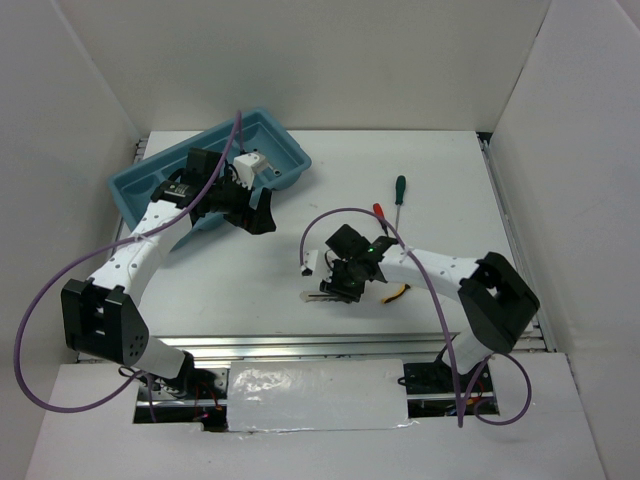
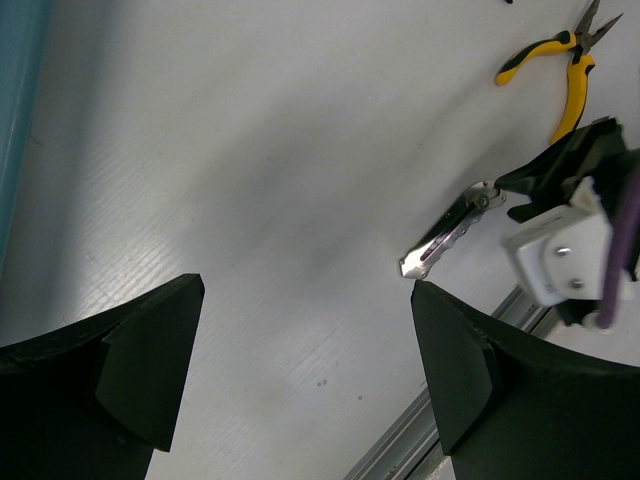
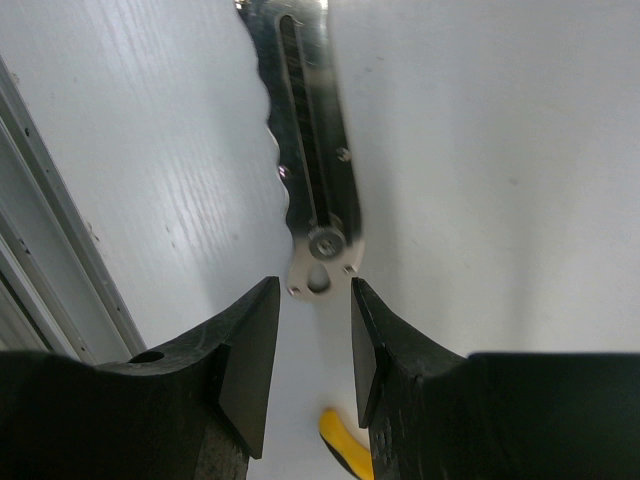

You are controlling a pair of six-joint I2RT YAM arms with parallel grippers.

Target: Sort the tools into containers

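The grey folding knife (image 3: 315,150) lies on the white table near its front edge. It also shows in the top view (image 1: 318,295) and the left wrist view (image 2: 445,240). My right gripper (image 3: 315,285) is low over the knife's end, jaws a little apart, tips just at that end and not clamped on it. My left gripper (image 1: 255,215) hangs open and empty beside the light blue tray (image 1: 150,185). The yellow-handled pliers (image 1: 397,293) lie right of the right gripper. The green screwdriver (image 1: 399,190) and red screwdriver (image 1: 380,215) lie behind it. The thin rod is out of view.
The table's metal front rail (image 3: 60,270) runs close in front of the knife. The left arm covers part of the tray. White walls enclose the table on three sides. A purple cable (image 1: 340,212) loops above the right wrist.
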